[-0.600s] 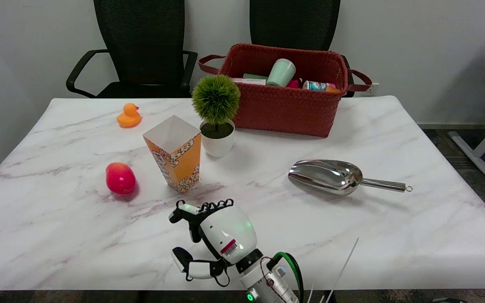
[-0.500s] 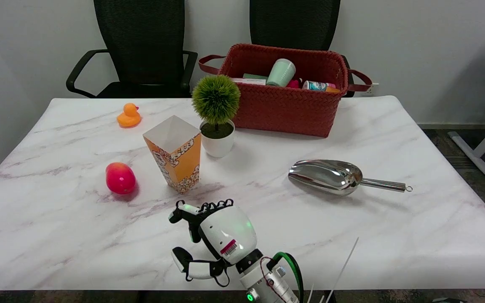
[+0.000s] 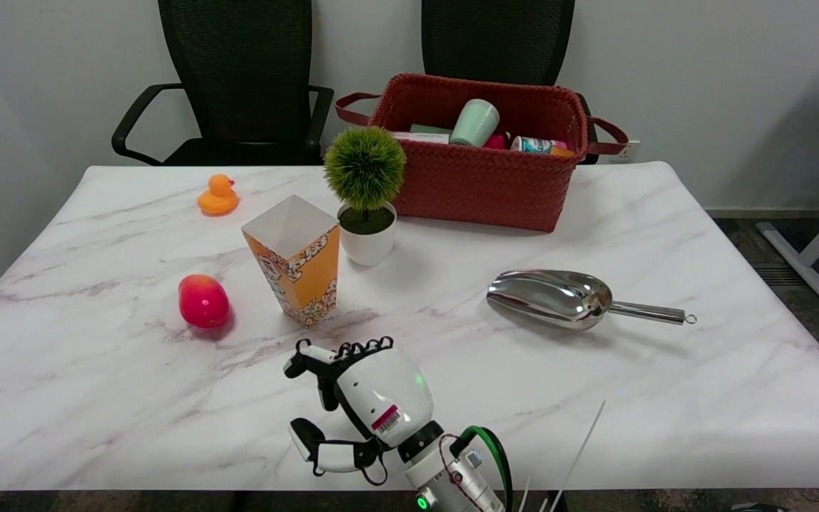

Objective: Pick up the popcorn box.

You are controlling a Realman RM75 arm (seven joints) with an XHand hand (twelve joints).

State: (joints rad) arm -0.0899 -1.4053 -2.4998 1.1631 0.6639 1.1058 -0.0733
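while right hand [image 3: 370,398] is hovering at table's [image 3: 665,398] near edge, fingers spread, holding nothing, popcorn box [image 3: 296,259] is standing upright toward table's middle, just beside potted plant [image 3: 365,195]. step: approaching. next move is calling for forward reach, fingers wrapping box sides.

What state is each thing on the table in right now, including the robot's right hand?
Popcorn box: upright, open-topped, untouched.
Right hand: holds nothing, fingers apart.
Potted plant: upright.
Metal scoop: lying flat, empty.
Red basket: open, holding items.
Rubber duck: upright.
Red fruit: lying on the table.
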